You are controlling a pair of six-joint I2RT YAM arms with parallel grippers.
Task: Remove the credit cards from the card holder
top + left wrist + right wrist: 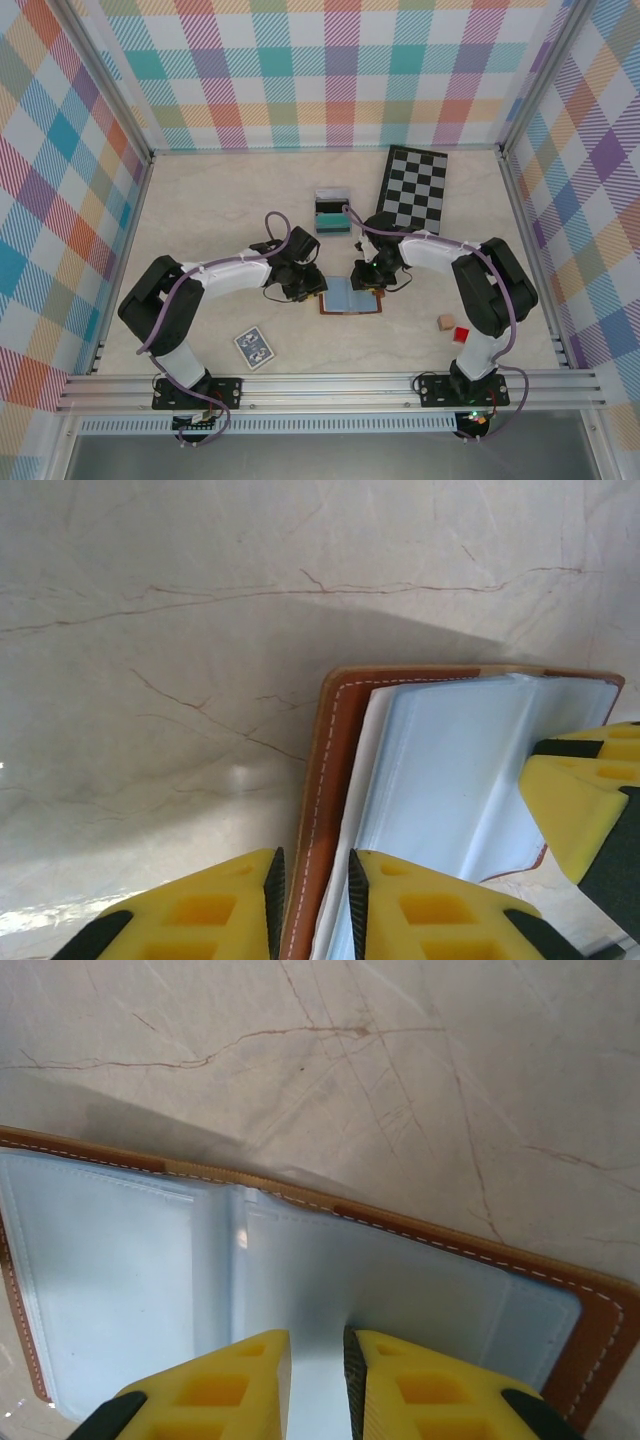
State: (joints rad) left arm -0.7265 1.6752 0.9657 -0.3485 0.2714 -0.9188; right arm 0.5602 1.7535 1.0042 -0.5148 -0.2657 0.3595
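Observation:
The card holder (350, 297) lies open on the marble table between both arms, brown leather outside and blue-grey pockets inside. My left gripper (311, 287) is at its left edge. In the left wrist view the brown stitched cover edge (318, 780) runs between the narrow jaws of the left gripper (312, 865), which is part open around it. My right gripper (365, 283) is over the far side. In the right wrist view the right gripper (317, 1345) is part open over the flat blue-grey pocket (330, 1280). The credit cards are hidden.
A grey-and-teal box (332, 212) stands behind the holder, with a checkerboard (417, 190) at the back right. A blue patterned card deck (255, 347) lies front left. A wooden block (445, 322) and a red block (461, 335) sit front right.

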